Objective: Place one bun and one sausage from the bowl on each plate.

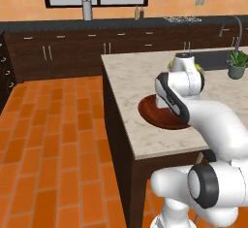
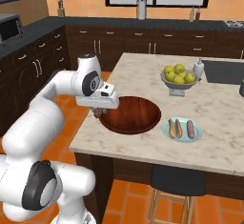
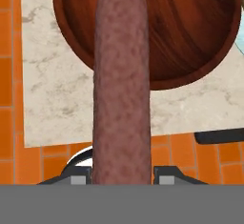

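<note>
Gripper (image 3: 121, 178) clamps a long reddish-brown sausage (image 3: 121, 89) at the frame's centre, above the wide dark wooden bowl's (image 3: 190, 32) rim; carry it level, lowering gently onto a plate.

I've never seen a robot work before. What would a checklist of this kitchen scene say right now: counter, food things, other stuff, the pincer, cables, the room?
Surface: marble island counter, bare between the items.
Job's things: wooden bowl near the counter's edge, looks empty; blue plate beside it with a bun and a sausage; second sausage held over the bowl's rim.
Clutter: grey bowl of yellow-green fruit, white bottle, potted plant by the sink.
Pincer: shut on the second sausage, at the bowl's near rim.
Cables: nothing seen.
Surroundings: orange tiled floor, dark cabinets, window, stool under the counter.
</note>
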